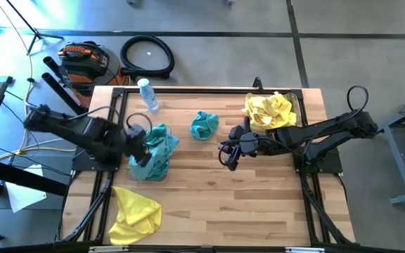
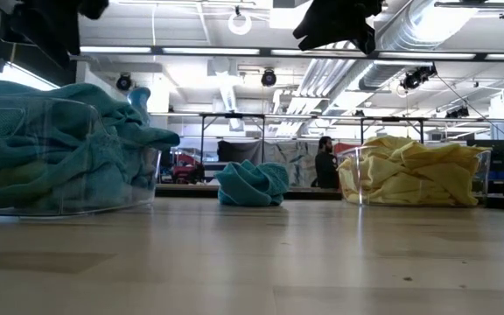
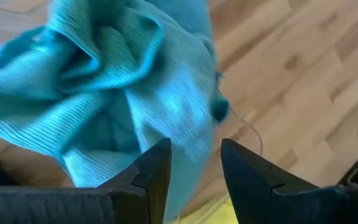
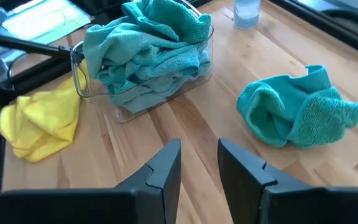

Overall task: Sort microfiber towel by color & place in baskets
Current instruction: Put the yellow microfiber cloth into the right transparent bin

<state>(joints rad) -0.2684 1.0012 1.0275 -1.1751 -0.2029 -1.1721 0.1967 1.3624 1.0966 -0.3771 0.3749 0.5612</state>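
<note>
1. teal cloths fill the clear basket [image 1: 151,160] on the left side of the table, heaped above its rim and spilling over one wall, so this bin looks like the one set aside for teal.
2. the left gripper [image 1: 138,140] hangs right over that heap; in its wrist view the two fingers stand apart with nothing pinched between them, the teal pile [image 3: 110,93] just beyond the tips, which reads as a drop position over the bin.
3. the right gripper [image 1: 229,156] sits near the middle of the table, raised and apart from any cloth; its fingers show a narrow gap and hold nothing.
4. one loose teal towel [image 1: 204,124] lies bunched on the bare wood between the two bins, near the right gripper, and looks like its next pick.
5. the second clear basket [image 1: 299,105] stands at the far right corner, packed with yellow towels [image 1: 268,110].
6. a yellow towel [image 1: 136,212] lies crumpled at the near left corner, outside both bins and far from the yellow one, so it will likely need a long carry or a handover.
7. a water bottle [image 1: 147,95] stands near the far edge, clear of the work.
</note>
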